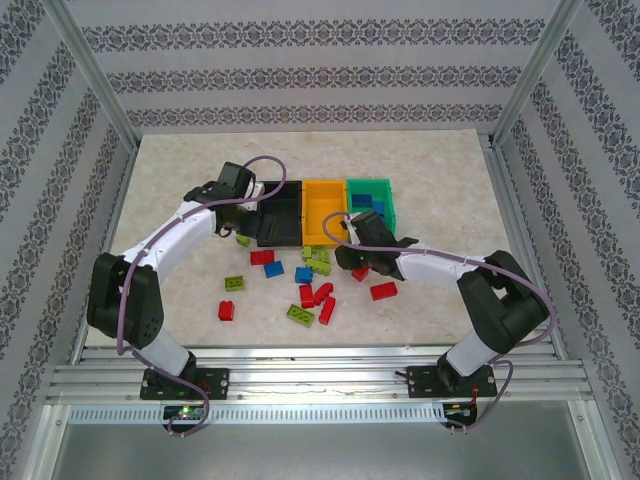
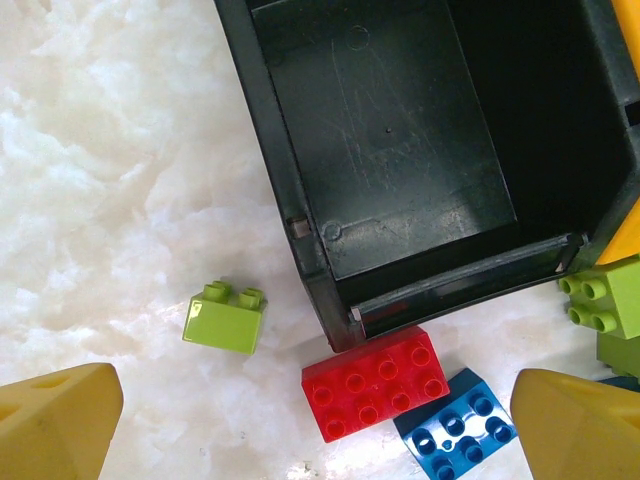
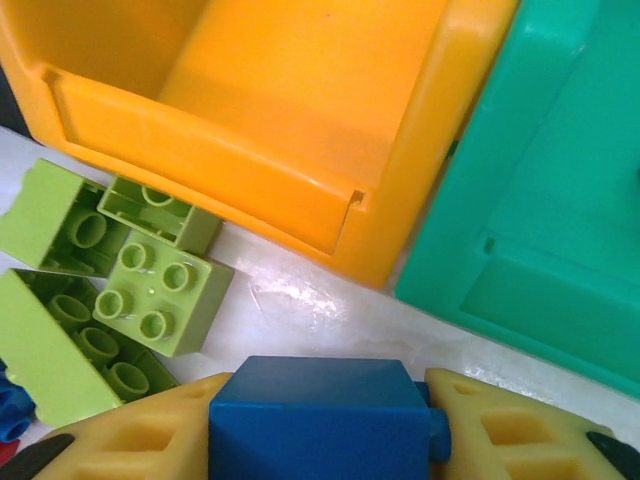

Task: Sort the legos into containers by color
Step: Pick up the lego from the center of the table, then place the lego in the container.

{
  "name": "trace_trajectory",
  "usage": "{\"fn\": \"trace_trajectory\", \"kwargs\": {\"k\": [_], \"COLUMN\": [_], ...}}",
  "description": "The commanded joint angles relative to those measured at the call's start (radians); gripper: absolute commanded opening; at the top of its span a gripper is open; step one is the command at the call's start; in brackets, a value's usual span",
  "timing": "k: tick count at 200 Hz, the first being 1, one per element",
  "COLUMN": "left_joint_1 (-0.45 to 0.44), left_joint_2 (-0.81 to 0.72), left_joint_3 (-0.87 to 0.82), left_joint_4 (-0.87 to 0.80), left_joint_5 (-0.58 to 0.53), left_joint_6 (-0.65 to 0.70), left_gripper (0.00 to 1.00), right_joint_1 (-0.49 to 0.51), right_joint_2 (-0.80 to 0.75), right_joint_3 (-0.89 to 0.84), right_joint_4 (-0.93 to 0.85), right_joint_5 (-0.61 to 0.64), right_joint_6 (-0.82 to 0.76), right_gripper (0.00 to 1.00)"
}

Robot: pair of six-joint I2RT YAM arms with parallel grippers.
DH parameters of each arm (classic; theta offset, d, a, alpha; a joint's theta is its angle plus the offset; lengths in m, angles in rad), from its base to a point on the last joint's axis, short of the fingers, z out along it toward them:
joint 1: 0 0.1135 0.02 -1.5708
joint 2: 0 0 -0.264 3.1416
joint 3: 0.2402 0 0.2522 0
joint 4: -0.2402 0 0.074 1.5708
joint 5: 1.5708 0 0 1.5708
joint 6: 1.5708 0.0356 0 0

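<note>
The blue brick (image 3: 320, 420) is cut off by the bottom edge; the green bin (image 1: 372, 183) is partly hidden behind the right arm (image 1: 430, 265).

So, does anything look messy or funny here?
Mostly the bricks: red, blue and lime ones lie scattered on the table. One lime brick by the orange bin lies flipped, hollow side up. The black bin has a scratched floor.

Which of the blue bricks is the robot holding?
The blue brick pinched in the right gripper, before the orange bin; the other blue bricks lie loose.
</note>
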Motion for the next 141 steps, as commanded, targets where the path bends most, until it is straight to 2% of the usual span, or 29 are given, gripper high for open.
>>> {"fn": "trace_trajectory", "kwargs": {"k": [1,60,85,98,114,141], "left_joint_1": [-0.016,-0.017,-0.018,-0.019,-0.025,-0.031], "left_joint_2": [-0.008,0.000,0.006,0.006,0.003,-0.009], "left_joint_3": [0.002,0.004,0.008,0.010,0.009,0.009], "left_joint_4": [-0.001,0.002,0.002,0.002,0.004,0.004], "left_joint_5": [-0.013,0.001,0.023,0.030,0.034,0.045], "left_joint_6": [0.021,0.020,0.014,0.009,0.005,0.003], "left_gripper": [1.00,1.00,1.00,1.00,1.00,1.00], "right_joint_1": [0.010,0.009,-0.011,-0.050,-0.120,-0.210], "right_joint_2": [-0.056,-0.154,-0.179,-0.172,-0.146,-0.097], "right_joint_3": [-0.037,-0.106,-0.070,-0.034,0.031,0.099], "right_joint_4": [0.053,0.132,0.112,0.092,0.049,0.060], "right_joint_5": [0.023,0.070,0.100,0.088,0.015,-0.041], "right_joint_6": [0.011,0.006,-0.013,0.004,0.039,0.106], "right_gripper": [0.44,0.44,0.44,0.44,0.45,0.44]}}
